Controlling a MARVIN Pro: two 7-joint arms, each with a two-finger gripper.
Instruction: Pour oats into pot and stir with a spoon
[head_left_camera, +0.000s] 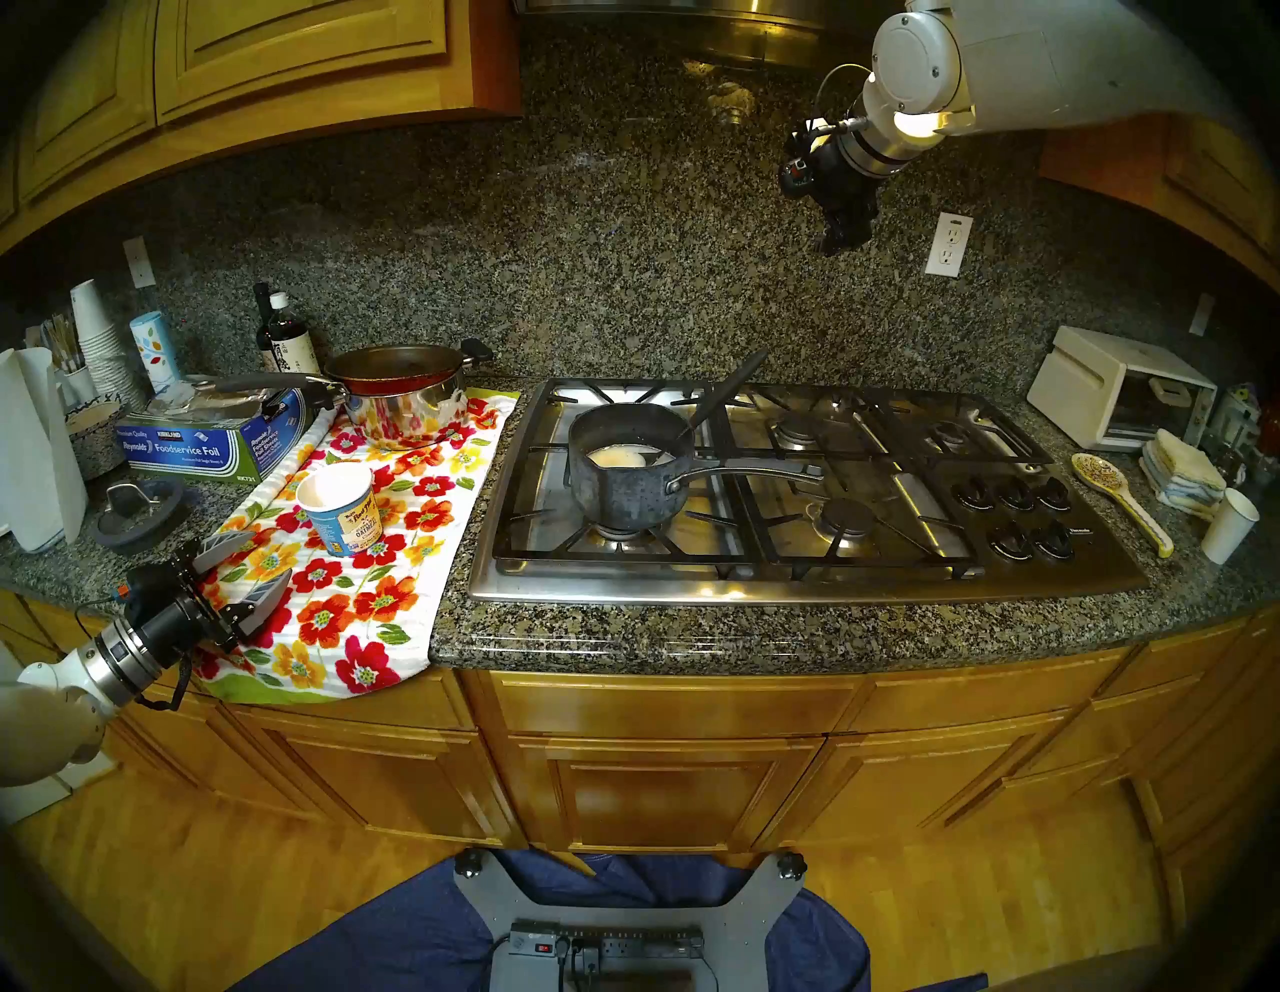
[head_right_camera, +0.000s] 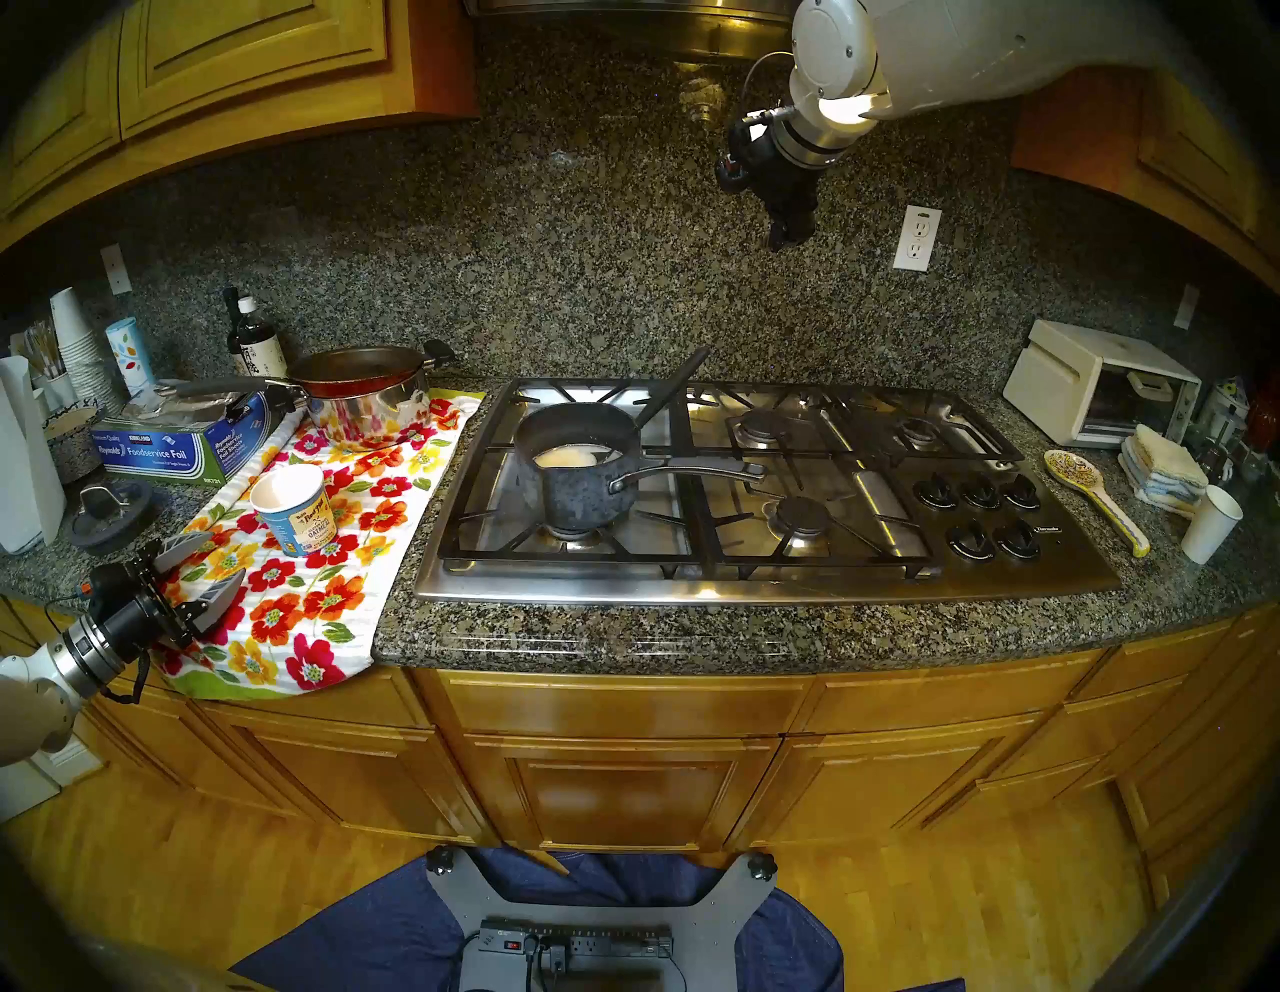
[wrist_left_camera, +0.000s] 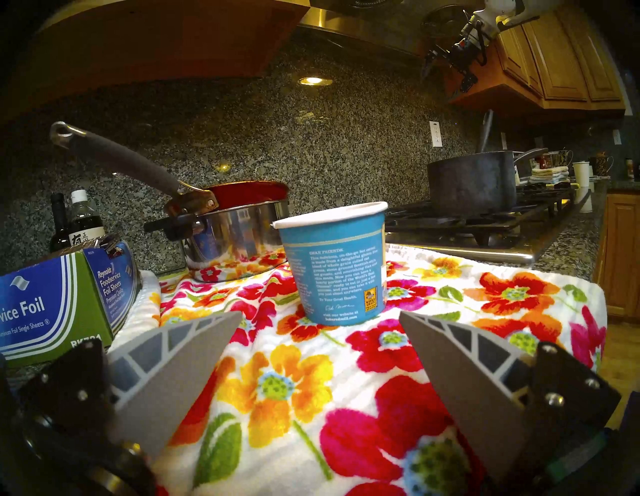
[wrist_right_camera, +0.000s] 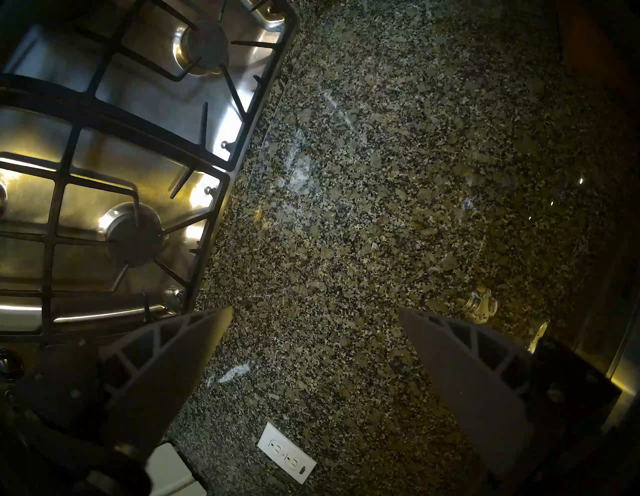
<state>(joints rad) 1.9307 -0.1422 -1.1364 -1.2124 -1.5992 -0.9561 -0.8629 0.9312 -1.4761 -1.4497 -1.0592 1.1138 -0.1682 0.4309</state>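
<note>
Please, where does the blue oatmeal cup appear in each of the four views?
Head left view: oatmeal cup left of centre, upright on the flowered towel.
Head right view: cup further left, same towel.
Left wrist view: cup in the centre, just beyond the open left pincer.
Right wrist view: not in it.
Shared landmark: the stove, right of the towel.

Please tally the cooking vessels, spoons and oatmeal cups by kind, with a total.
Pots and pans: 3 (dark grey saucepan, shiny steel pot, red pan)
Spoons: 2 (black-handled spoon, speckled ceramic spoon)
Oatmeal cups: 1 (blue oatmeal cup)
Total: 6
</note>
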